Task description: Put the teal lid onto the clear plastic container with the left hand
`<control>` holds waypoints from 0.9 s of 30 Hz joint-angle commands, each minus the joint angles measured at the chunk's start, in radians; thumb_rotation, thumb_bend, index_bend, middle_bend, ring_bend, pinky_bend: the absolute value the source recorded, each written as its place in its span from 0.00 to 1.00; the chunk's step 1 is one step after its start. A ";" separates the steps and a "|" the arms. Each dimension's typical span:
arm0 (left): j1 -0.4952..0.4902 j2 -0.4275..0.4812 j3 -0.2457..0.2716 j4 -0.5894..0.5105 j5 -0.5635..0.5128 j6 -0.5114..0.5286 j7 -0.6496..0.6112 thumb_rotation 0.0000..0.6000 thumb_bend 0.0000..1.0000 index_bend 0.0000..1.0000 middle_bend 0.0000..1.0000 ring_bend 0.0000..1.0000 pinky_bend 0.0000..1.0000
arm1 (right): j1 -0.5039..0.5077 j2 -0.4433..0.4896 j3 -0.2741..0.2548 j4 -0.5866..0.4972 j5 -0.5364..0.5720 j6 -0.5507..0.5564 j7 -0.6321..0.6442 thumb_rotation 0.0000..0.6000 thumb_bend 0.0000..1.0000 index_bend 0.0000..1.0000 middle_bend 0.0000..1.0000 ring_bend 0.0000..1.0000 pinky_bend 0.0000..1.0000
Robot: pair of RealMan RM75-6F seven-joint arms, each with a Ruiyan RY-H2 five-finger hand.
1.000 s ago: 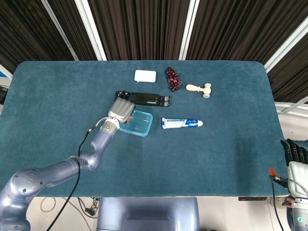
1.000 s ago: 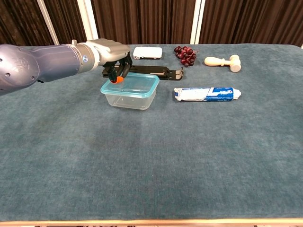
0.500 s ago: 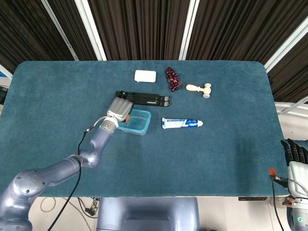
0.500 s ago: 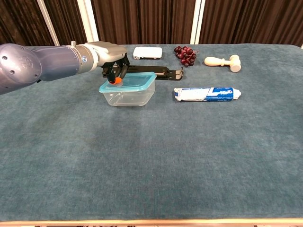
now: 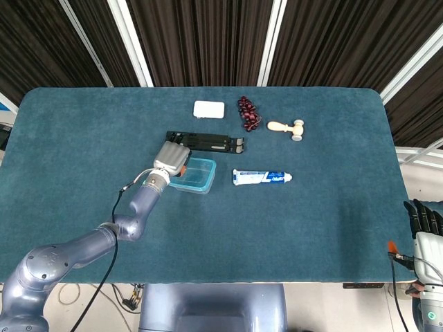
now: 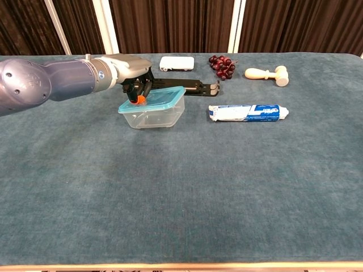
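Observation:
The clear plastic container (image 6: 152,117) (image 5: 201,182) stands on the table left of centre. The teal lid (image 6: 156,98) (image 5: 197,171) lies across its top, slightly tilted, its far right corner higher. My left hand (image 6: 134,75) (image 5: 173,158) is at the lid's back left edge and pinches it, an orange fingertip (image 6: 138,98) touching the lid. Only in the head view does my right hand (image 5: 425,223) show, off the table's front right corner, holding nothing.
A black folding stand (image 6: 193,86) lies just behind the container. A toothpaste tube (image 6: 248,112) lies to its right. A white toy bus, dark grapes (image 6: 222,66) and a wooden mallet (image 6: 269,73) line the back.
The left hand has moved down a little with the lid. The lid now sits lower and tilted over the container, which shifted slightly with it. The right hand has not moved.

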 commanded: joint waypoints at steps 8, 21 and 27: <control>0.008 0.150 -0.056 -0.271 0.077 0.224 0.045 1.00 0.49 0.62 0.47 0.03 0.00 | 0.001 0.000 0.001 0.002 0.000 0.000 -0.002 1.00 0.36 0.07 0.00 0.01 0.00; 0.240 0.463 0.041 -0.826 0.054 0.736 0.303 1.00 0.26 0.19 0.09 0.00 0.01 | 0.005 -0.001 -0.011 0.026 -0.041 0.009 -0.016 1.00 0.36 0.06 0.00 0.01 0.00; 0.462 0.581 0.162 -0.916 0.207 0.890 0.087 1.00 0.25 0.17 0.08 0.00 0.01 | 0.010 0.005 -0.020 0.041 -0.075 0.011 -0.009 1.00 0.36 0.06 0.00 0.00 0.00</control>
